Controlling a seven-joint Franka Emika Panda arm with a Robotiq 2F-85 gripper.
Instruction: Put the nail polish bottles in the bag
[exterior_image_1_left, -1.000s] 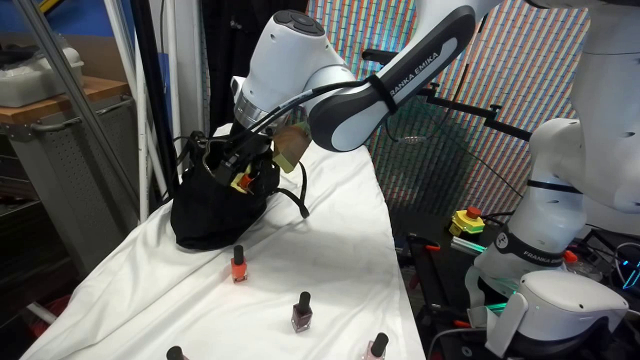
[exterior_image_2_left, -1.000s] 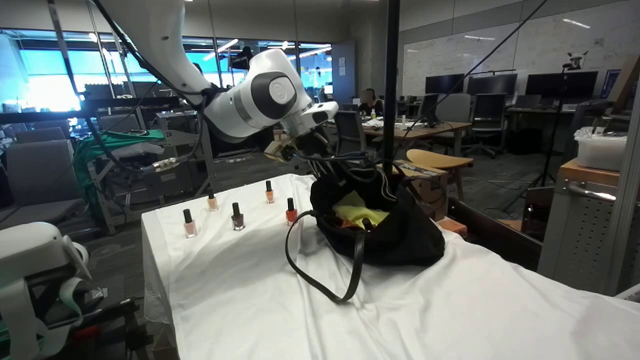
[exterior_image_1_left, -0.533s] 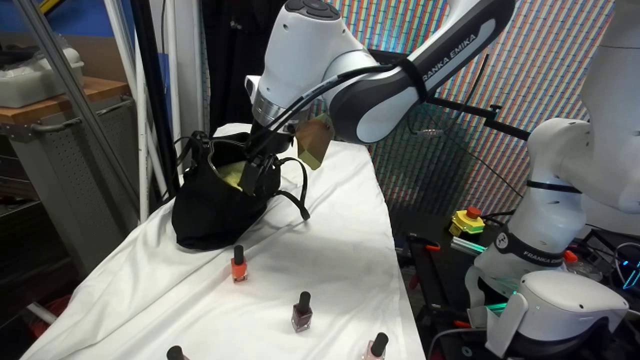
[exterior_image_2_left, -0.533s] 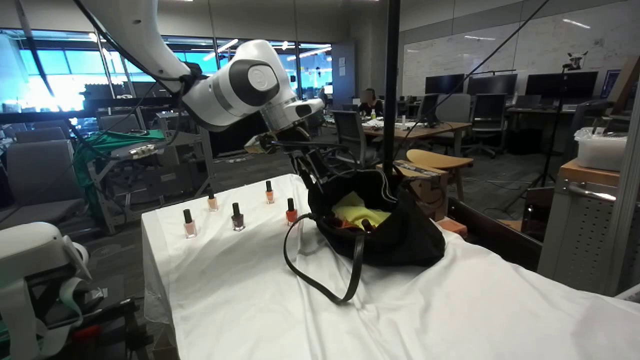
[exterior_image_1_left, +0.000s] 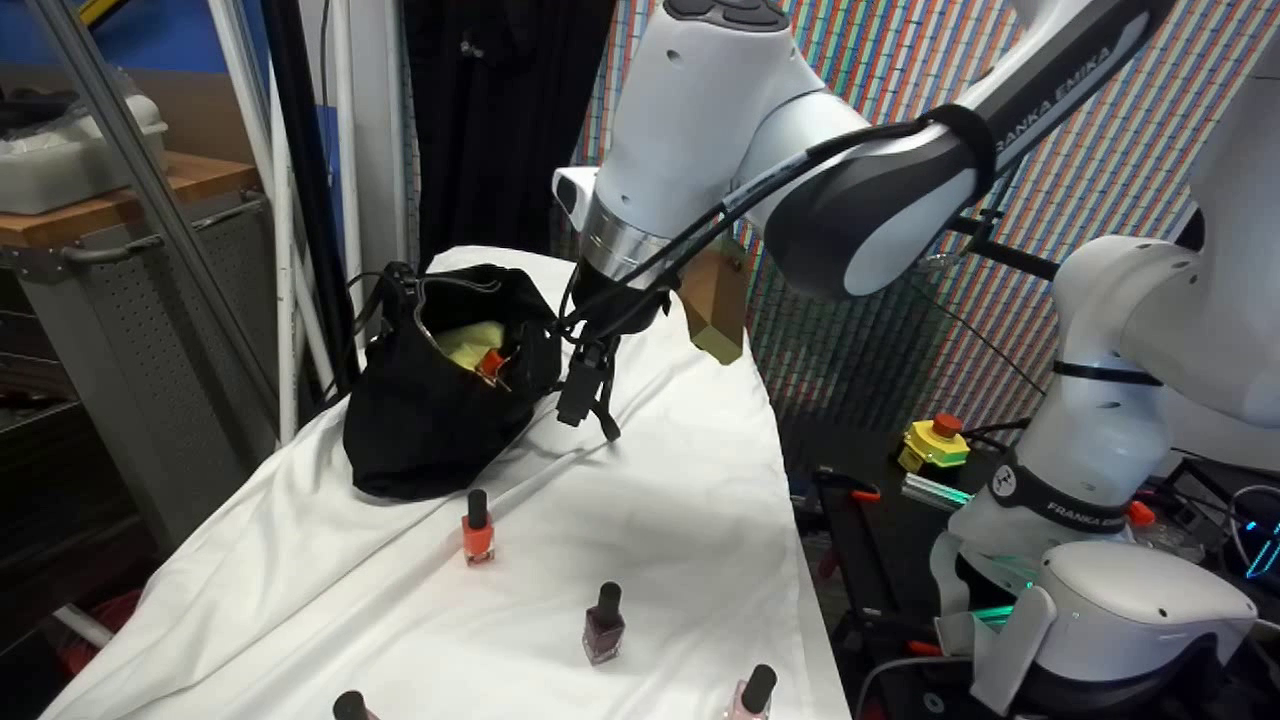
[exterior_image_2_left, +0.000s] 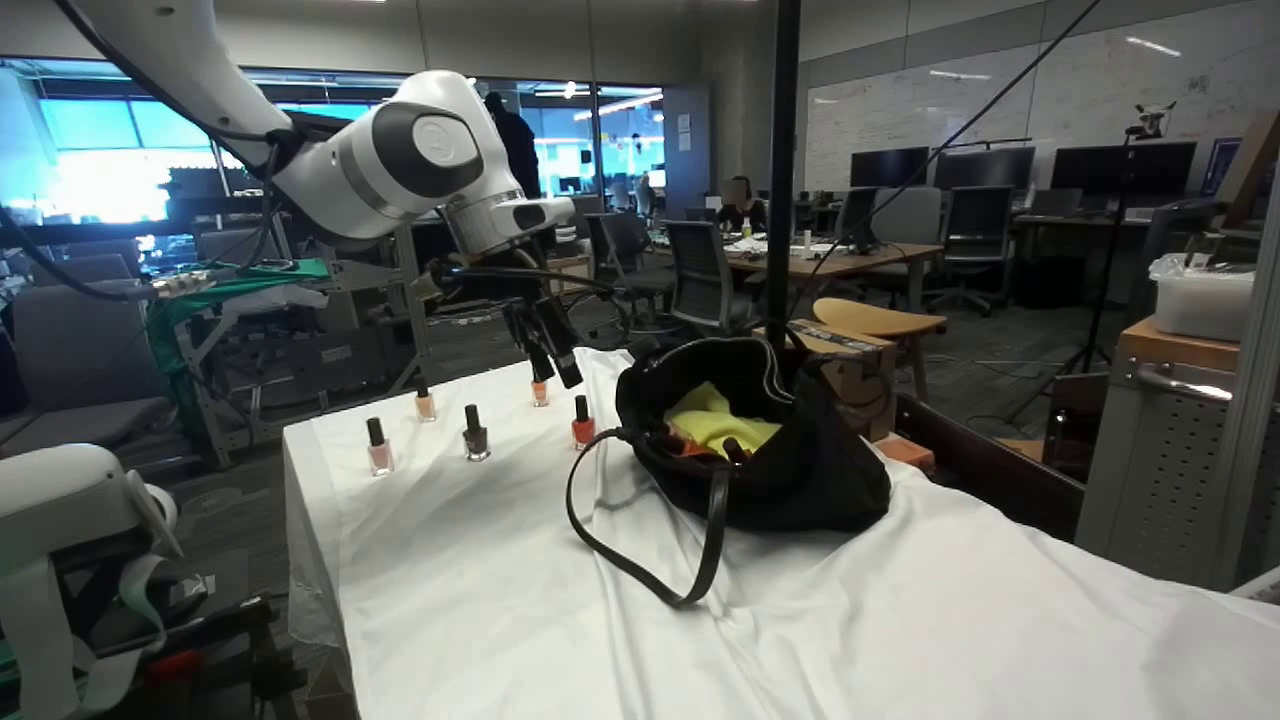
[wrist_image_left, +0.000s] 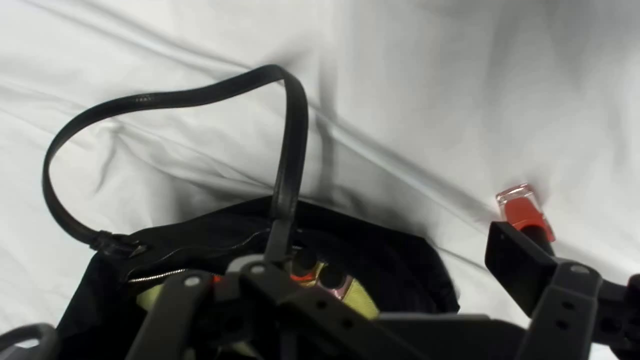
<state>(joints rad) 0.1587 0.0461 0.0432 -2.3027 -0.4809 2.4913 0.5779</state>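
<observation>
Draped table (exterior_image_2_left: 480, 590) | black bag (exterior_image_1_left: 430, 430): mouth gaping, presumably to take drops | end effector (exterior_image_2_left: 557, 377): near bag, jaws wide apart, nothing held, likely readied for picking | nail polish bottles (exterior_image_2_left: 476, 440): five upright on table, apparently spaced for gripping; at least two inside bag

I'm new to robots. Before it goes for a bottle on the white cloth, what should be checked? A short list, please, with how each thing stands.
1. Gripper open and holding nothing: ok, its fingers stand apart.
2. Gripper clear of the bag: ok, an exterior view shows a gap between them.
3. Bag mouth open: ok, the yellow-green inside shows.
4. The five bottles on the white cloth upright: ok.
5. Gripper lined up over the red bottle: not ok, in the wrist view it shows off to one side, partly behind a finger.
6. Count of bottles inside the bag: cannot tell, part of the inside is hidden.
</observation>
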